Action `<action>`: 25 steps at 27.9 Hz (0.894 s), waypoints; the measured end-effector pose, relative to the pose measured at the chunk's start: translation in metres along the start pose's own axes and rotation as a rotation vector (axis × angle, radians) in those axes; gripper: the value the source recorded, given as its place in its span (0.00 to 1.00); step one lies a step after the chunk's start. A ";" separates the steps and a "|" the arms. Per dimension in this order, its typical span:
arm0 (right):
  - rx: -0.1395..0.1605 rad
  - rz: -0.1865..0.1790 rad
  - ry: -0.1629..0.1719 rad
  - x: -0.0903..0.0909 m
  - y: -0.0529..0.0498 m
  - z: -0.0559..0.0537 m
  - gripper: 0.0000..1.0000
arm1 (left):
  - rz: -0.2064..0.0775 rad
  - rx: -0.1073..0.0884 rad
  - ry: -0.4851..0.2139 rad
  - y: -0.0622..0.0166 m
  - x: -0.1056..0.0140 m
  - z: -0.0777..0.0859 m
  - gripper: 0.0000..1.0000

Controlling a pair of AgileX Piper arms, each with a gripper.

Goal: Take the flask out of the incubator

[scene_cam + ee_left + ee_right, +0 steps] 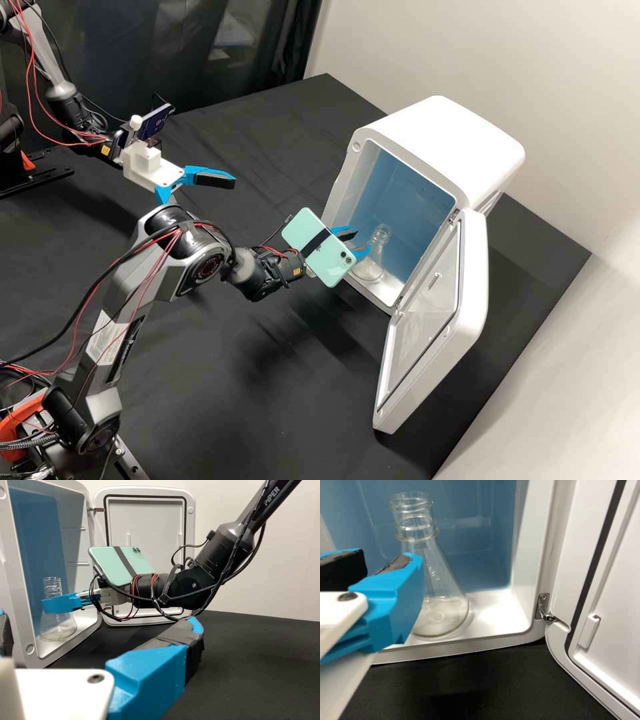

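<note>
Along the near edge of your black cloth-covered worktop [267,400], a broad stretch of cloth separates the dark grey right arm [153,273], rising at the near left corner, from the white incubator door [460,313], which stands wide open toward the near right edge. The arm lies across to the mouth of the small white incubator with a pale blue interior [440,133], set by the right edge. A mint-green phone [319,248] is strapped at its wrist.

Your right gripper [353,243] sits at the opening with its blue fingers parted, gripping nothing. Inside, the clear glass conical flask [379,241] stands upright on the chamber floor, close to the front lip and just beyond the fingertips. It looks empty. One finger overlaps its shoulder, and you cannot tell whether they touch. From the high view, the phone and fingers hide part of its base.

Farther off, toward the far left corner, your left gripper [189,187] hangs above the worktop with its fingers spread wide, well apart from the incubator.
</note>
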 end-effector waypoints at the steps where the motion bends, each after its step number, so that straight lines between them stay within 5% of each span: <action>1: 0.000 0.000 0.000 0.000 0.000 0.000 0.00 | 0.000 0.000 0.000 0.0000 0.000 0.000 1.00; 15: 0.000 -0.001 -0.001 0.000 0.000 0.000 0.00 | 0.000 -0.002 0.000 0.0000 0.000 0.000 1.00; 25: 0.000 -0.028 -0.035 -0.008 -0.007 0.011 0.00 | 0.000 -0.002 0.000 0.0000 0.000 0.000 1.00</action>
